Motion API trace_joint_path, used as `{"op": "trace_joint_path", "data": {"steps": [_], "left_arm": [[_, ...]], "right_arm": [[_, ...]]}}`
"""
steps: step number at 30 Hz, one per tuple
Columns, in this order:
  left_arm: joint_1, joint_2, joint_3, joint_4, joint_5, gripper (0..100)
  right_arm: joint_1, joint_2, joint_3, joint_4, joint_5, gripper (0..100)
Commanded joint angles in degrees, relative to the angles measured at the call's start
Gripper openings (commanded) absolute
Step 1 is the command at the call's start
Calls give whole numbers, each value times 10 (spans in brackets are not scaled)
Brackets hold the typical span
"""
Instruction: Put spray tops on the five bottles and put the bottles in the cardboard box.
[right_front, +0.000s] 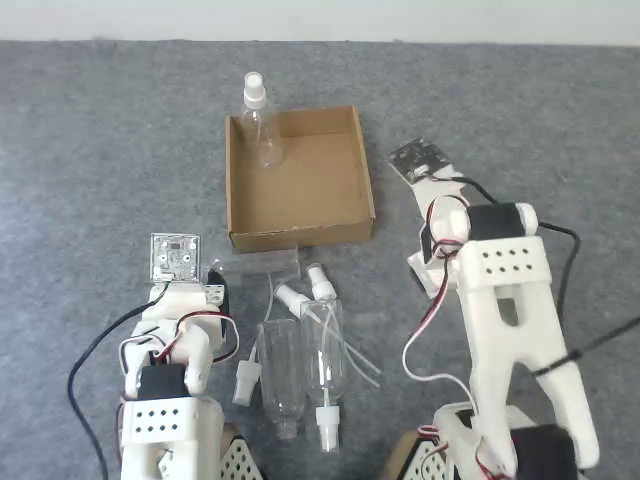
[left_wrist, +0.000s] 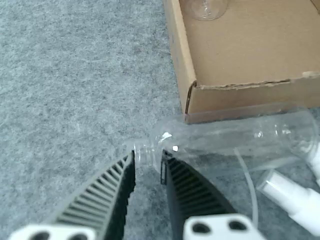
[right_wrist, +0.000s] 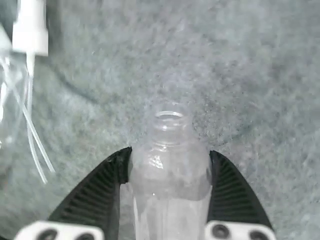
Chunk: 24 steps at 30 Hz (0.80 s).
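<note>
Bottles of clear plastic are spread over a gray mat (right_front: 100, 150). Nearest, between the two arm bases, two bottles (right_front: 283, 375) lie side by side, with white spray tops (right_front: 247, 380) and their thin tubes scattered beside and among them. Just beyond, an uncapped bottle (left_wrist: 240, 137) lies on its side along the front wall of the box (right_front: 300, 238), touching or nearly touching it. The left gripper (left_wrist: 147, 160) has its jaws a narrow gap apart, tips at this bottle's neck and not clamping it. To the right, the right gripper (right_wrist: 170, 155) pinches an open-necked bottle (right_wrist: 170, 125) between both jaws, above the mat. Farthest, a capped bottle (right_front: 265, 130) is in the box's far left corner.
</note>
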Motion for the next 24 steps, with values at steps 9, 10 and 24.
{"op": "trace_joint_path", "data": {"steps": [9,10,24], "left_arm": [[-2,-14,-6,3,-4,81],[-2,-14,-6,3,-4,81],[-2,-14,-6,3,-4,81]], "right_arm": [[-96,-118,-11,-1,-194,116],[-101,-130,-11,-2,-203,117],[-114,-290,105,-125,-261,115]]}}
